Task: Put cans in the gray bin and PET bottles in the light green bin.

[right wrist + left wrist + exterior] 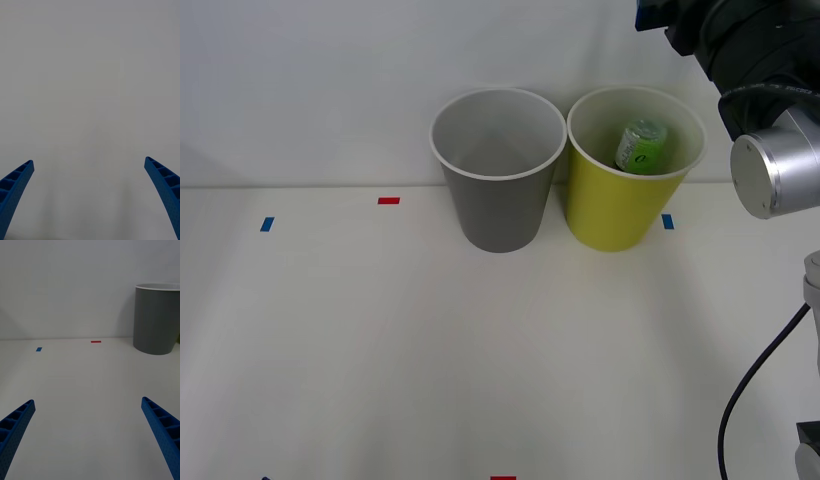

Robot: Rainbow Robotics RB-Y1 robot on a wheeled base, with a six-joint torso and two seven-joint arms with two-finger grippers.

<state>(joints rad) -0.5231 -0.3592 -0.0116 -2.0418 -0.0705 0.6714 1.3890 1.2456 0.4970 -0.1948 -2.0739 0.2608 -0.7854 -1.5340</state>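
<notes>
Small green-labelled plastic PET bottle (641,146) lies tilted inside round lime plastic bin (620,215), at 3 o'clock of, just beside, round gray plastic bin (498,210) on white desk (380,350). Right gripper (90,195) jaws wide, empty, facing blank wall. Left gripper (88,435) jaws wide, empty, low over desk.

One gray bin (498,190), one light green bin (612,210), one PET bottle (641,145)

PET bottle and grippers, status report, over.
Left gripper open, low over table. Right gripper open, empty. PET bottle inside light green bin; gray bin beside it. Nothing in the way.
</notes>
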